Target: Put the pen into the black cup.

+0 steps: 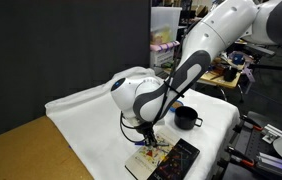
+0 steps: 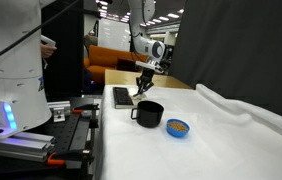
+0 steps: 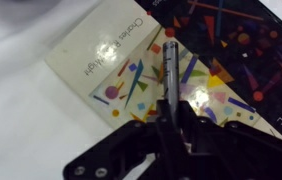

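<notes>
The gripper was closed tight, and its two jaws pinched the pen near its middle. The pen was over the book with the bright shapes on its cover, but I could not tell if it was lying on the book or lifted a little off it. In the wrist view the pen was a thin dark stick. Its long side ran straight up the picture, away from the gripper, and its free end pointed at the far edge of the book. It looked about flat, not standing up. I think the pen was light and hard, and it would not bend. It was also smooth and round, so it could roll or slip and swing down if held only at the end. A hold near the middle would keep it steadier. To go into the cup, it would have to tip so one end pointed down. The black cup stood on the white cloth, near the book but not touching it, with its open top facing up. A blue dish sat just beside the cup
</notes>
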Controlling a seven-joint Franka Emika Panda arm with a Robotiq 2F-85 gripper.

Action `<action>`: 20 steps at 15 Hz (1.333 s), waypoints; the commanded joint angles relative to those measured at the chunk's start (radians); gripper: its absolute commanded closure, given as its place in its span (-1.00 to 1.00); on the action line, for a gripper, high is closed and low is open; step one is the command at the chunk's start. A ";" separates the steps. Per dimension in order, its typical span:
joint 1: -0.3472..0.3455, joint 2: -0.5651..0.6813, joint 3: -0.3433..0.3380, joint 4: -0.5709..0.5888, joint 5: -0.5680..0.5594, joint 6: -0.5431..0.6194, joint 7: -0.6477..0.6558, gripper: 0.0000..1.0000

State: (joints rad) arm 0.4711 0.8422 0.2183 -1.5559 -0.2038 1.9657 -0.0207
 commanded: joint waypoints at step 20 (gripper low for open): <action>-0.138 -0.141 -0.038 -0.034 0.028 0.025 -0.006 0.92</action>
State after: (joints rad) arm 0.3598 0.7481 0.1832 -1.5323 -0.1990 1.9670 -0.0226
